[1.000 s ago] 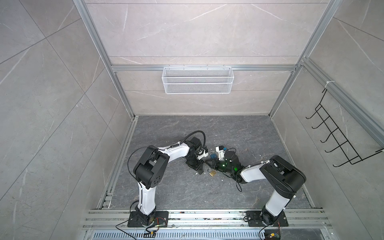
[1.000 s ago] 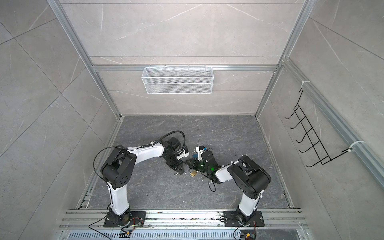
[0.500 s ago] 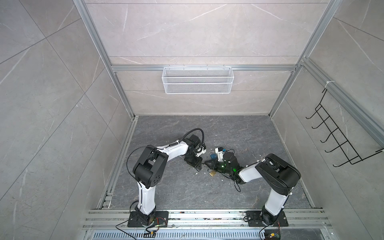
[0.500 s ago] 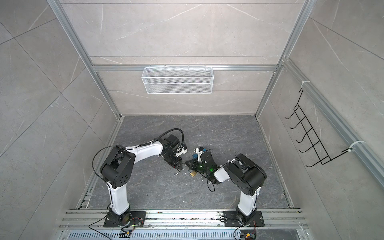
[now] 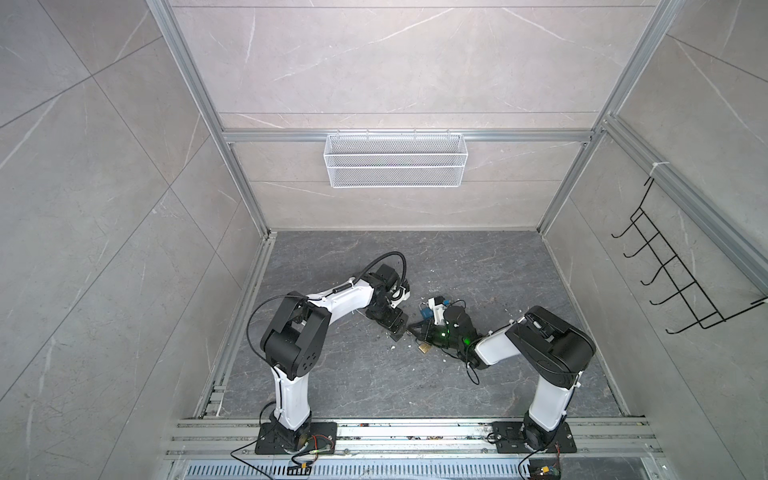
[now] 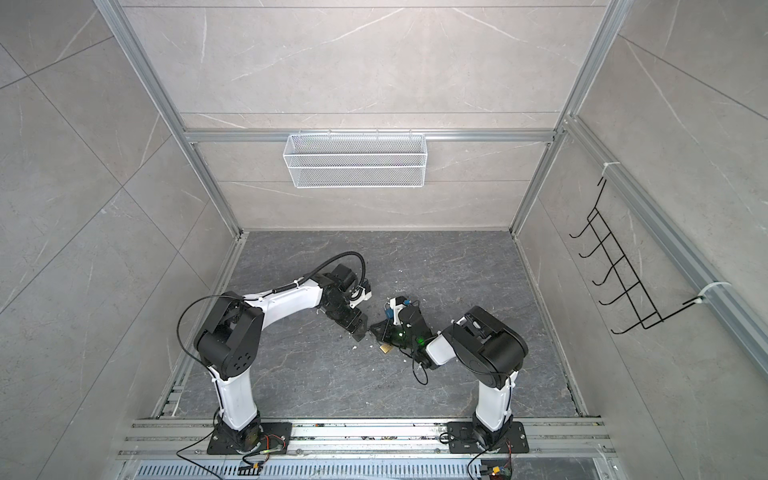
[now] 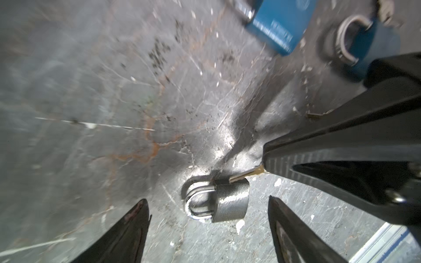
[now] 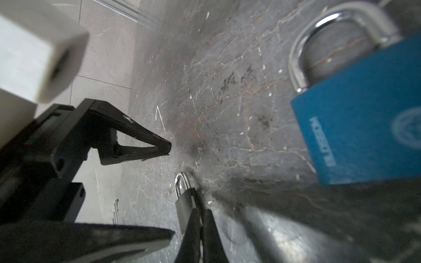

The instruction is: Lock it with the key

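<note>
A small metal padlock (image 7: 230, 200) lies flat on the dark stone floor, and it looks brass-coloured in both top views (image 5: 424, 348) (image 6: 387, 348). My left gripper (image 7: 207, 200) is open, its two fingertips standing either side of the padlock without touching it. My right gripper (image 8: 201, 214) is shut on the key (image 7: 247, 173), whose blade is outside the padlock's body (image 8: 184, 205). I cannot tell whether the shackle is latched. In the right wrist view the left gripper's fingers (image 8: 157, 145) stand spread apart just past the padlock.
Two blue padlocks (image 7: 278, 25) (image 7: 369, 45) lie on the floor close behind the small one, one of them large in the right wrist view (image 8: 364, 127). White crumbs dot the floor. A wire basket (image 5: 395, 160) hangs on the back wall and a hook rack (image 5: 681, 282) on the right wall.
My left gripper has opened and let go of the small padlock, which now lies free between its fingers. The right gripper has stayed shut on the key.
</note>
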You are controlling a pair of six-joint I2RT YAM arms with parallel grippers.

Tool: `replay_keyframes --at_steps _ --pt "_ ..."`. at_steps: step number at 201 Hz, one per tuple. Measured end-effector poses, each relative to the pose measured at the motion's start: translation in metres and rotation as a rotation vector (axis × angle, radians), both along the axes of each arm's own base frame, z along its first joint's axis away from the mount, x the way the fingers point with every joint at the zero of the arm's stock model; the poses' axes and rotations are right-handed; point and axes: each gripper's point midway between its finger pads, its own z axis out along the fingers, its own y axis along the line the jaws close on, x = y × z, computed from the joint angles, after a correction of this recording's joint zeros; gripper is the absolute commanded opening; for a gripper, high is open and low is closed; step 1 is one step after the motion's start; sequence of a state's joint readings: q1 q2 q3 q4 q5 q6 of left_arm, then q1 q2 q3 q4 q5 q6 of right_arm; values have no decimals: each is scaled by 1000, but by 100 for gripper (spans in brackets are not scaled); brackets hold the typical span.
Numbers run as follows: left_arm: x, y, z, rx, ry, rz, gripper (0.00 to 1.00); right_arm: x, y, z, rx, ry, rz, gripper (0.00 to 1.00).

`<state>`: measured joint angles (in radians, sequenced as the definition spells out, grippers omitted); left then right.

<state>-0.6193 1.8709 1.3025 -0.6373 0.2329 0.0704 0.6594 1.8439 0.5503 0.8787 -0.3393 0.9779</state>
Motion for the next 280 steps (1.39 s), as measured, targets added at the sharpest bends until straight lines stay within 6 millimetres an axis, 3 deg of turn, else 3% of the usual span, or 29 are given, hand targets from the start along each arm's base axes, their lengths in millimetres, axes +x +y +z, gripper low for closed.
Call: replay_keyframes --at_steps 47,79,149,205,227,280 --pt "19 14 51 -84 -273 125 81 2 1 0 -9 3 -5 0" --pt "12 30 69 -206 -408 255 81 4 1 -2 -26 18 -10 0" --pt "7 39 77 -350 -489 399 81 17 8 6 -47 0 -30 1" --pt "13 34 86 -410 -513 431 81 20 11 4 -97 -16 -55 17" --pt "12 35 84 -419 -512 436 81 21 9 0 -130 -12 -64 28" --pt "12 34 84 -425 -507 436 81 22 1 1 -212 -28 -92 34"
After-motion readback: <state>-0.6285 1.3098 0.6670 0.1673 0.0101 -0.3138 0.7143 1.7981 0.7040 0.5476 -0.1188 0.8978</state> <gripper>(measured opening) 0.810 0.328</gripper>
